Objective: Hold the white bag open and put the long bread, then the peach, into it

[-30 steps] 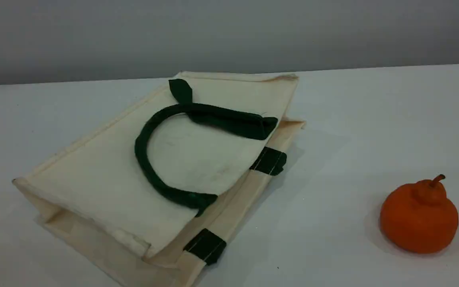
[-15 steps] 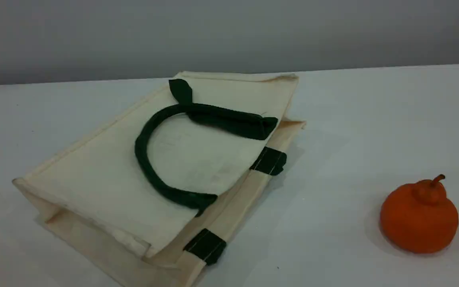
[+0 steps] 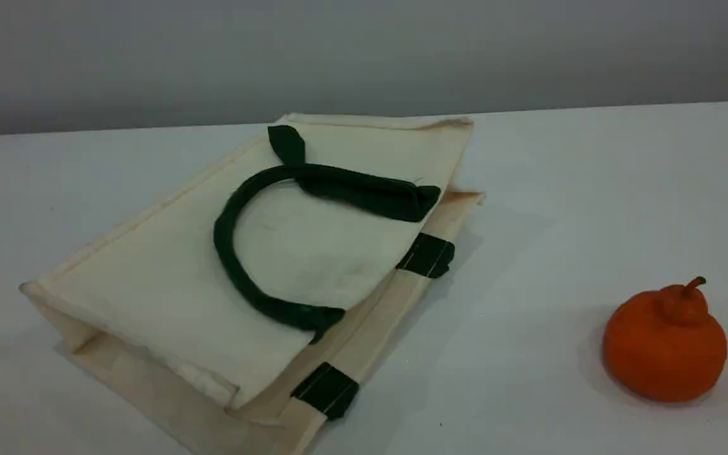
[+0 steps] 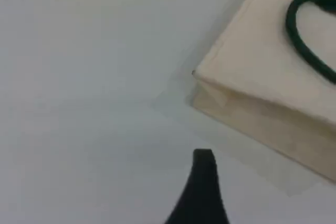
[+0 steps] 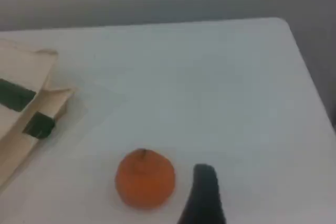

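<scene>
The white bag [image 3: 168,284] lies flat on its side on the table, its mouth toward the right and pressed nearly shut. One dark green handle [image 3: 225,246] rests curled on its upper face. The left wrist view has the bag's bottom corner [image 4: 252,77] to the upper right of my left gripper's one visible fingertip [image 4: 203,182], which hangs over bare table with nothing against it. The right wrist view shows the bag's mouth edge [image 5: 26,69] at far left, well apart from my right gripper's fingertip [image 5: 203,192]. The long bread is out of view.
The peach, a round orange stemmed fruit [image 3: 664,344], sits at the front right of the table, just left of the right fingertip [image 5: 145,178]. The white table's [image 5: 220,77] far right corner and a grey wall lie beyond.
</scene>
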`<state>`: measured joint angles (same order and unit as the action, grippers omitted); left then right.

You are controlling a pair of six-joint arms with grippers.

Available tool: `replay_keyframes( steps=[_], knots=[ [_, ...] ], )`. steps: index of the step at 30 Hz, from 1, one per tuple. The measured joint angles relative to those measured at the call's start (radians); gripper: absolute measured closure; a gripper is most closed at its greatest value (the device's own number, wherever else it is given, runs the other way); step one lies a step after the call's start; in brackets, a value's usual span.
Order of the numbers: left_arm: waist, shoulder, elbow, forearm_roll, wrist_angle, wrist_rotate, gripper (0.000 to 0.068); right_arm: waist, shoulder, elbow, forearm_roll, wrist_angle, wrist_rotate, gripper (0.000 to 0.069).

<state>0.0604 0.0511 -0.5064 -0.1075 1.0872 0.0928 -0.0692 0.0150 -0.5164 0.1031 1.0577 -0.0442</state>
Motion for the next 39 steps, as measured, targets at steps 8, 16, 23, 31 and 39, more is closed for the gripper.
replay_keyframes(
  steps=[8,16,23,31,39],
  knots=[
    [0.0,-0.053,0.0,0.0,0.0,-0.001,0.0114,0.052,-0.015,0.0,0.0,-0.001,0.001,0.0164],
    [0.0,-0.052,0.0,0.0,-0.001,-0.001,0.0114,0.064,-0.015,0.0,0.002,-0.002,0.001,0.0164],
    [-0.001,-0.051,0.0,0.0,-0.001,-0.001,0.0114,0.069,-0.015,0.0,0.006,-0.002,0.0,0.0164],
    [-0.002,-0.051,0.0,0.0,-0.002,-0.001,0.0114,0.069,-0.015,0.0,0.006,-0.002,0.001,0.0164],
    [-0.002,-0.051,0.0,0.0,-0.002,-0.001,0.0114,0.069,-0.015,0.0,0.006,-0.002,0.001,0.0164]
  ],
)
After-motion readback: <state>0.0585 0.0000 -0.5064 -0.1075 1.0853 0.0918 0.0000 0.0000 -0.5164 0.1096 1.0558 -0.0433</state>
